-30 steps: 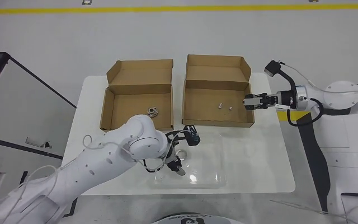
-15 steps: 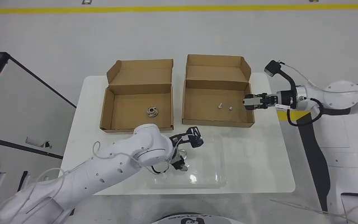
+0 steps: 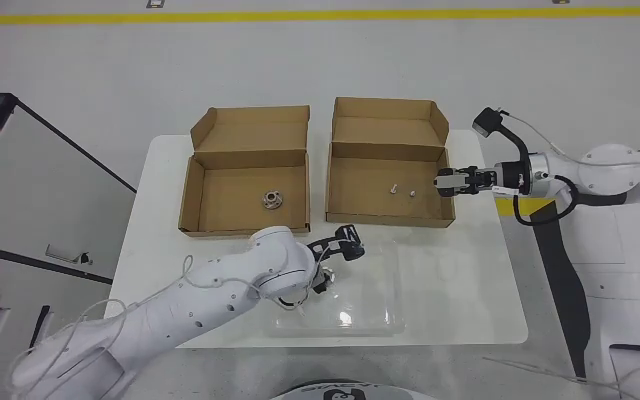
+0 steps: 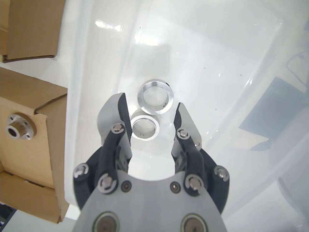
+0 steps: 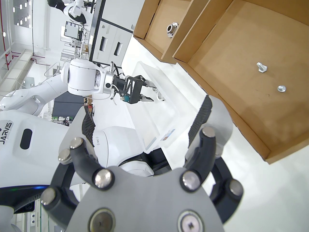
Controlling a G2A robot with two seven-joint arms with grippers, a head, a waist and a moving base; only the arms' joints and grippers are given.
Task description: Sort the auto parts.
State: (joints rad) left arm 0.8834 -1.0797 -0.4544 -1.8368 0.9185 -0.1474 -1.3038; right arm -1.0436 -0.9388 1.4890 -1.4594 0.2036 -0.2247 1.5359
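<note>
Left wrist view looks down into a clear tray (image 4: 193, 49) where two metal rings lie close together. The left gripper (image 4: 151, 101) hangs over them with its fingers (image 4: 124, 112) apart and holding nothing. The smaller ring (image 4: 144, 119) sits below the fingers, not touching either pad. The larger ring (image 4: 154, 82) lies just beyond the fingertips, and I cannot tell whether the two rings touch or merely overlap from this angle.

From the top view, the tray rests by the near edge of the desk (image 3: 470, 280), about midway along it. Two open cardboard boxes stand side by side toward the far edge. The left box (image 3: 225, 200) holds one flanged hub (image 3: 270, 198). The right box (image 3: 360, 190) holds two small bolts (image 3: 393, 186). The right gripper (image 3: 440, 182) waits at the outer wall of the right box, fingers spread and empty.

The step in hand looks like a pickup of the next part, with the left arm lined up on the smaller ring and the grasp not yet made. The next move calls for a short descent until the pads flank that ring, then a squeeze across its outer wall. The crowding matters here, since the far fingertip could catch the larger ring and nudge both. Once a ring is lifted clear of the tray wall, it needs carrying to a box, probably the left one beside the hub.
</note>
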